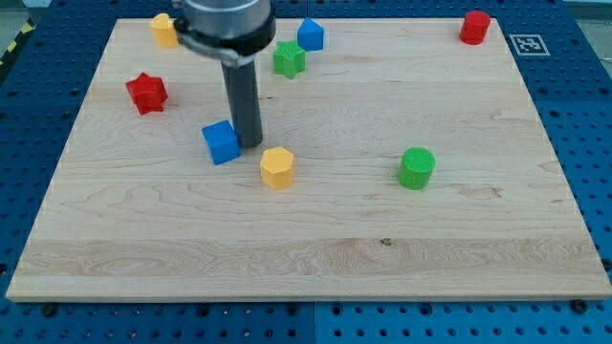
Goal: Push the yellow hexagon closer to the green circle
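The yellow hexagon (pixel 276 167) lies on the wooden board a little left of the view's centre. The green circle (pixel 417 167) stands to its right, well apart, at about the same height in the view. My tip (pixel 250 144) rests on the board just up and left of the yellow hexagon, with a small gap between them. The tip stands right beside a blue cube (pixel 221 142), at its right side.
A red star (pixel 146 92) lies at the left. A yellow block (pixel 164 30), partly hidden by the arm, is at the top left. A green star (pixel 289 58) and a blue block (pixel 310 34) sit at the top middle. A red cylinder (pixel 474 27) is at the top right.
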### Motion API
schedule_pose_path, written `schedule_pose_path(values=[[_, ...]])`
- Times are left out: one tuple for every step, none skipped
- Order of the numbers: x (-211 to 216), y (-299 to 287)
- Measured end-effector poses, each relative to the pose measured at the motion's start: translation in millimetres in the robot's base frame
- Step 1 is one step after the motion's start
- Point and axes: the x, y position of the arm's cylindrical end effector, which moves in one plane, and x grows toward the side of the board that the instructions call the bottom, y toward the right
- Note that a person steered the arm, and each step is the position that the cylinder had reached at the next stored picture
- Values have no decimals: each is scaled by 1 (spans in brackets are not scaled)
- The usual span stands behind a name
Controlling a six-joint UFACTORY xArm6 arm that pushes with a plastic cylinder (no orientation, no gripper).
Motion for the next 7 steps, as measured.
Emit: schedule_pose_path(values=[[32, -1], [48, 4], [50, 23], [49, 37], [45, 37], [39, 37], [32, 39]])
